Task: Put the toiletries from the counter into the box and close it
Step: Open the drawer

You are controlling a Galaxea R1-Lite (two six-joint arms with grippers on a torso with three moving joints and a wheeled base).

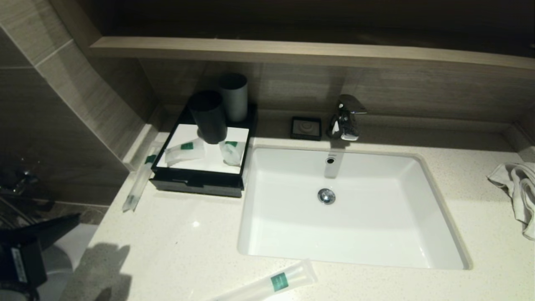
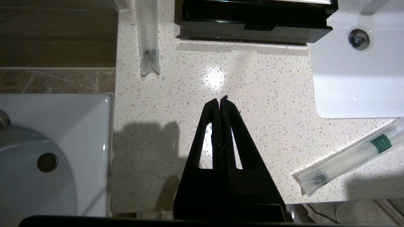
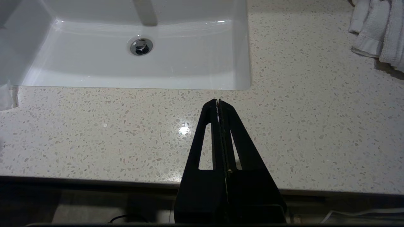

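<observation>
Speckled stone surface around the basin leaves our left gripper, jaws pressed together, apt to skid off the flat tube near its front rim.

no text is legible; the tube bears a green label with unreadable print.
</observation>
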